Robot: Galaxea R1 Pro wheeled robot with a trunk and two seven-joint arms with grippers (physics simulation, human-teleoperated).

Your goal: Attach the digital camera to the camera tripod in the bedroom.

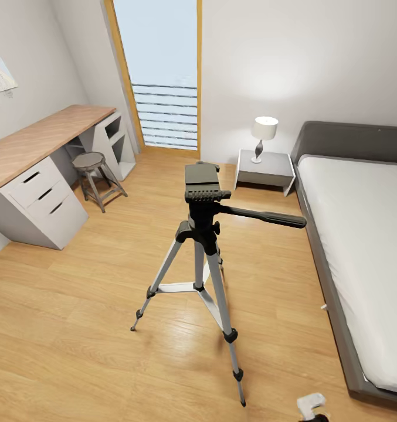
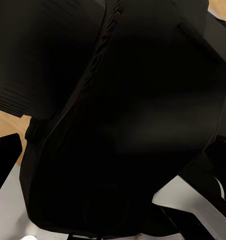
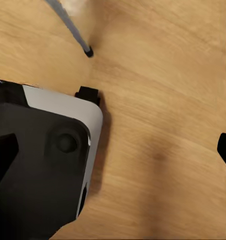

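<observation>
Gripper states are hard to read at this moment. At the bottom edge of the head view, right of centre, a small white and black part of the right arm (image 1: 311, 406) pokes into frame, too little of it to tell whether its gripper is released or clenched. The left wrist view is taken up by a dark, blurred mass pressed close to the lens, with slivers of wood floor at the edges; whether the left gripper is grasping anything cannot be told.

The camera tripod (image 1: 202, 252) stands upright in the middle of the head view on the light wood floor (image 1: 75, 328), its three silver legs spread, its black head plate on top bare and its pan handle (image 1: 268, 218) pointing toward the right. One tripod foot (image 3: 88, 51) shows in the right wrist view.

Behind it are a tall wood-framed window (image 1: 163, 70), a desk (image 1: 40, 146) and stool (image 1: 95, 173) at upper left, a nightstand with a lamp (image 1: 263, 138), and a grey bed (image 1: 362, 246) along the right side.
</observation>
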